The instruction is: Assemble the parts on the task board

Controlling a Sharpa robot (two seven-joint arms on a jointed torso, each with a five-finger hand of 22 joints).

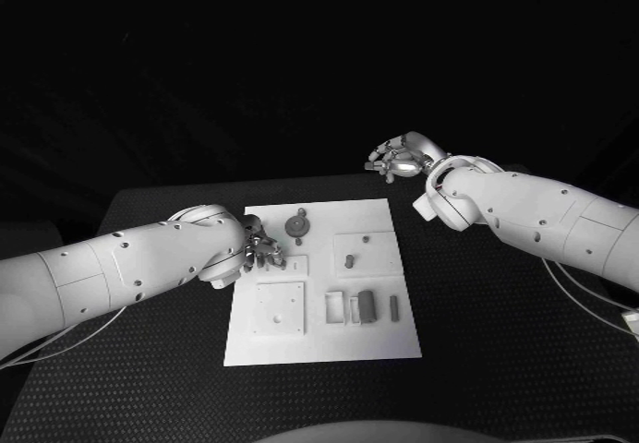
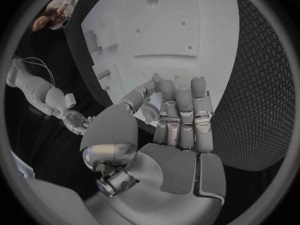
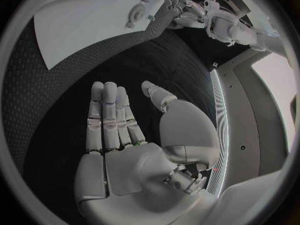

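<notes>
Task board (image 1: 319,346) is observed at the middle of the black table (image 1: 506,369), grey parts (image 1: 362,307) seated near its front. An approach step is judged underway: left hand (image 1: 261,251) hovers over the board's left edge, fingers curled, a small part most likely held. Right hand (image 1: 400,161) is raised beyond the far corner, empty; no obstruction noted

The task board (image 1: 379,343) is white, its small parts (image 1: 361,307) are grey, and the table (image 1: 506,369) is black with tiny dots.
</notes>
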